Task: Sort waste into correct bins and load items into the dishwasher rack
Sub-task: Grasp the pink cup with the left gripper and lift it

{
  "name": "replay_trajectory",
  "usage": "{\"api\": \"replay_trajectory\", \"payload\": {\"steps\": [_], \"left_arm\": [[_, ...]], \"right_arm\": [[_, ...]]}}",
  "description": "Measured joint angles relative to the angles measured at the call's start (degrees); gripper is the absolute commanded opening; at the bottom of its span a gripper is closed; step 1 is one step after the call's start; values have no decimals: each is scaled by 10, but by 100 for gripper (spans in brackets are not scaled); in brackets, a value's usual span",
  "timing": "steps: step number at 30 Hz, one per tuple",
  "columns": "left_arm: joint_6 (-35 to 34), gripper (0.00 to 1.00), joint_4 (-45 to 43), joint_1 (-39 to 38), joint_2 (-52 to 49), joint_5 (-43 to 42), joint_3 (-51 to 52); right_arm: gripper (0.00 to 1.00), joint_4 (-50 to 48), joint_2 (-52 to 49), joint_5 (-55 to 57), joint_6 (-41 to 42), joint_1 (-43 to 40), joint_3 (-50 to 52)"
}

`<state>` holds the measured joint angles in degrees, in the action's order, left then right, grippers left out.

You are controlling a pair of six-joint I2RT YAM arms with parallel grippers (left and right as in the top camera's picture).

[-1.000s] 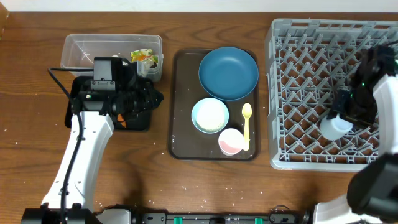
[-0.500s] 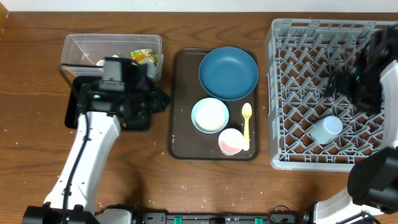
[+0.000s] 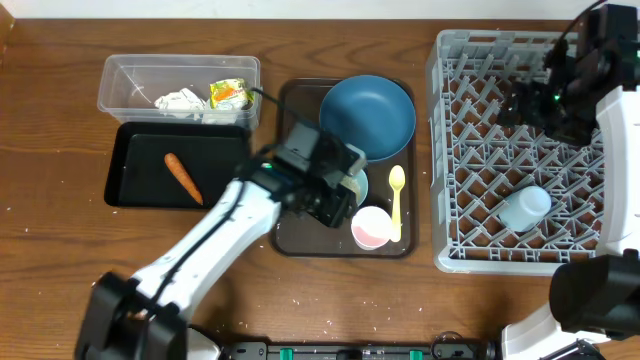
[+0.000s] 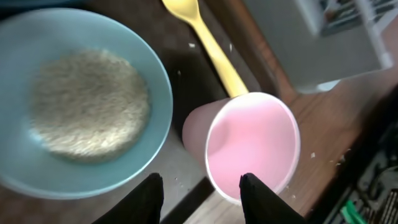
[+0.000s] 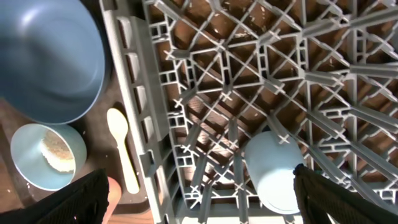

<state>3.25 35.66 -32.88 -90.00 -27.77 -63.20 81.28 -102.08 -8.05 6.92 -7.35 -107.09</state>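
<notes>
My left gripper (image 3: 347,203) hangs open and empty over the brown tray, above the gap between the pale blue bowl of rice (image 4: 81,106) and the pink cup (image 4: 252,146). The yellow spoon (image 3: 397,200) lies beside them. The dark blue plate (image 3: 367,117) sits at the tray's back. My right gripper (image 3: 540,100) is wide open and empty above the grey rack (image 3: 450,150). A pale blue cup (image 3: 525,208) lies on its side in the rack and shows in the right wrist view (image 5: 273,174). The carrot (image 3: 182,177) lies in the black tray (image 3: 130,140). Tissues (image 3: 180,100) and the wrapper (image 3: 228,93) are in the clear tub (image 3: 125,72).
The brown serving tray (image 3: 290,235) stands between the bins and the rack. The rack's near wall (image 5: 134,112) borders the tray's right side. Small white grains dot the wood at the table's front (image 3: 300,300).
My left arm swung right from the black tray to the brown tray, uncovering the carrot. My right gripper let go of the blue cup in the rack and moved to the rack's back.
</notes>
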Motion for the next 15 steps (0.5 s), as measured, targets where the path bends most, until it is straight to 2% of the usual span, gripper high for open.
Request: {"api": "replay_trajectory", "payload": {"steps": [3,9,15], "left_arm": [[-9,46,-30,-16,-30,3,0],[-47,45,-45,-40,-47,4,0],[-92,19,-37,-43,-58,12,0]], "right_arm": [[93,-1,0,-1,-1,2,0],[93,-1,0,-1,-4,2,0],[93,1,0,-1,-5,2,0]]}}
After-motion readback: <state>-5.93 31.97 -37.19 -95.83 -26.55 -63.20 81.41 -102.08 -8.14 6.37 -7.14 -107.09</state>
